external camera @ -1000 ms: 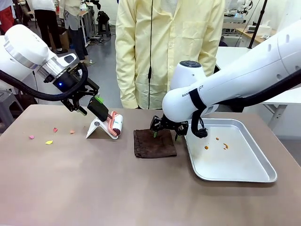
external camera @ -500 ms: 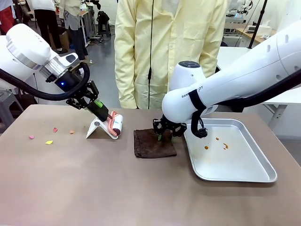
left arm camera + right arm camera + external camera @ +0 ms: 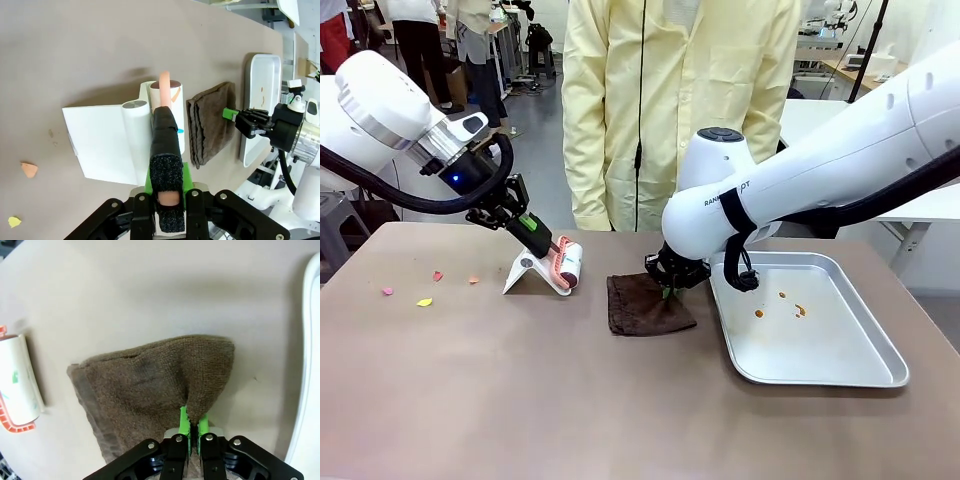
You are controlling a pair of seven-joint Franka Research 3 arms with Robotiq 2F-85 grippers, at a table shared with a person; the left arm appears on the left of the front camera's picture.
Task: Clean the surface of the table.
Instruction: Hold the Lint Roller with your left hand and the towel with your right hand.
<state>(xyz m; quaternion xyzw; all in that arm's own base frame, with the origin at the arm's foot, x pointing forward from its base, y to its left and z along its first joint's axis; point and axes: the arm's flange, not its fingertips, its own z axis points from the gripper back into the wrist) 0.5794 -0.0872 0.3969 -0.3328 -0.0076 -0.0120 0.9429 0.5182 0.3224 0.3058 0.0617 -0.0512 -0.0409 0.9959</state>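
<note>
The taupe-brown table [image 3: 520, 400] carries a folded brown cloth [image 3: 645, 308] at its middle and a lint roller [image 3: 567, 265] resting on a white stand [image 3: 525, 272] to the left. My left gripper [image 3: 535, 237] is shut on the roller's salmon handle [image 3: 164, 81]; in the left wrist view the gripper [image 3: 164, 125] lies along that handle above the white roll [image 3: 172, 120]. My right gripper [image 3: 666, 285] is shut on the cloth's far right edge, and in the right wrist view the gripper [image 3: 194, 424] pinches a raised fold of the cloth [image 3: 145, 385].
A silver metal tray [image 3: 840, 375] with a few orange crumbs [image 3: 758, 313] sits right of the cloth. Small pink, yellow and orange scraps [image 3: 424, 301] lie on the table's left part. A person in a pale yellow coat [image 3: 680, 110] stands at the far edge.
My right gripper's open fingers have shut on the cloth's edge, and the cloth has shifted slightly. My left gripper has turned and settled along the roller's handle.
</note>
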